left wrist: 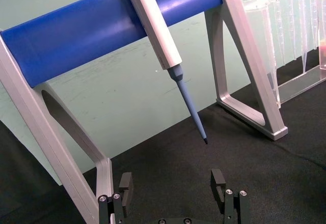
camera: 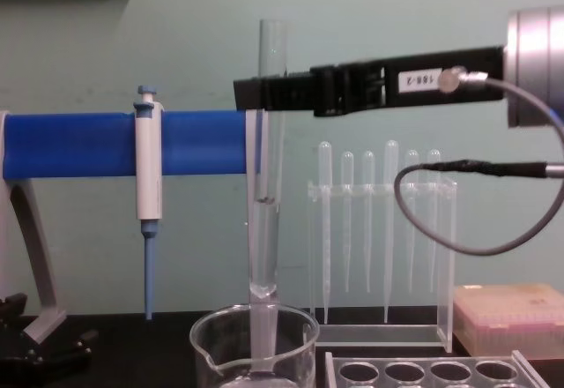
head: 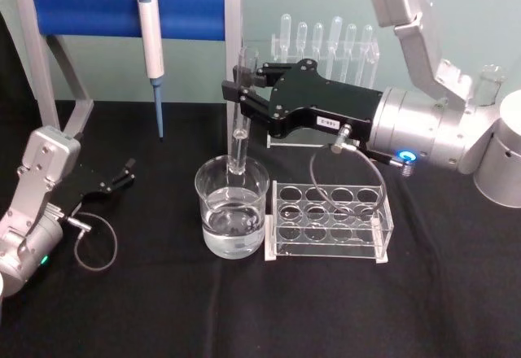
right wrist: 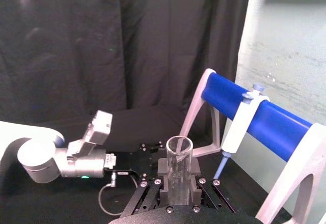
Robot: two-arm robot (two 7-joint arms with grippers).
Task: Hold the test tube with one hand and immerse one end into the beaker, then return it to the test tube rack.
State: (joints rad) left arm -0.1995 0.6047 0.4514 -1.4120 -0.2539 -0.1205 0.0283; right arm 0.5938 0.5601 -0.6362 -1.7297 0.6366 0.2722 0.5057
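Observation:
The test tube (head: 240, 130) stands upright, and my right gripper (head: 242, 92) is shut on its upper part. Its rounded lower end is just above the rim of the beaker (head: 232, 211), which holds clear water. From the side, the test tube (camera: 268, 185) hangs straight over the beaker (camera: 220, 344), with the right gripper (camera: 256, 93) clamped below its open rim. The right wrist view looks down on the tube's rim (right wrist: 179, 147) between the black fingers (right wrist: 164, 167). My left gripper (head: 122, 172) rests open on the black table at the left, its fingers (left wrist: 126, 185) spread wide apart.
A clear rack with round holes (head: 330, 221) stands just right of the beaker. A white-and-blue pipettor (head: 151, 41) hangs from a blue bar stand (head: 89, 12) at the back left. Thin plastic pipettes (head: 326, 45) stand behind the right gripper.

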